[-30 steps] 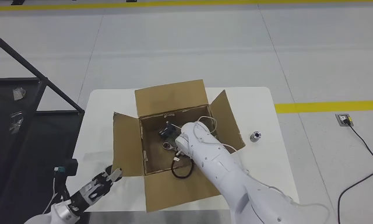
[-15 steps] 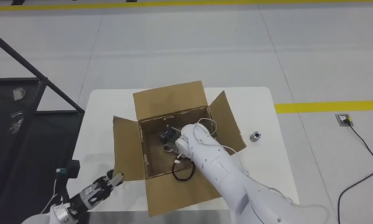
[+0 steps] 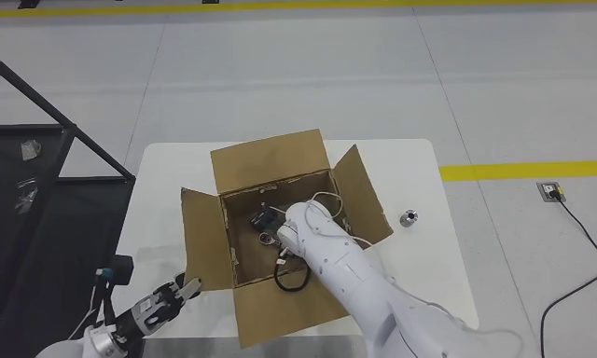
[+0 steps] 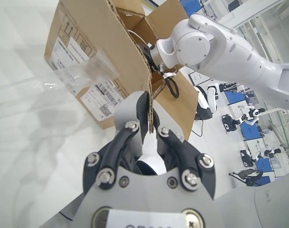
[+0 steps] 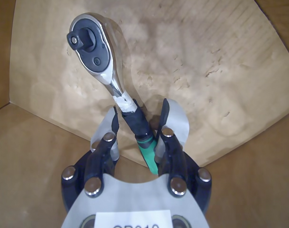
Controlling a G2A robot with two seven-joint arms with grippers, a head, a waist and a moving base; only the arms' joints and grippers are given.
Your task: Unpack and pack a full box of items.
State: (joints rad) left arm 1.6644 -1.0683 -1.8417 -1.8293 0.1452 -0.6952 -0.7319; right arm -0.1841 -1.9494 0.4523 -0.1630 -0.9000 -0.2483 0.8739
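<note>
An open cardboard box [image 3: 270,158] stands mid-table. My right arm [image 3: 312,232] reaches down into it. Inside, a ratchet wrench [image 5: 93,48] with a chrome head and a black and green handle lies on the box floor [image 5: 194,48]. My right gripper [image 5: 139,113] is open, one finger on each side of the handle with small gaps. My left gripper [image 3: 187,288] is at the box's left flap [image 3: 201,237], near the table's front left. Seen from the left wrist, the left gripper [image 4: 148,112] is shut on the corrugated edge of the flap [image 4: 111,36].
A small metal cylinder [image 3: 409,217] sits on the white table [image 3: 410,162] right of the box. A black cable loop [image 3: 291,269] hangs from the right arm's wrist. A clear plastic pouch [image 4: 87,69] sticks to the box's outer wall. A black rack [image 3: 37,190] stands left of the table.
The box has shifted and turned slightly with the flap in my left gripper, which has drawn back a little toward the table's front edge. The right arm has stayed in the box.
</note>
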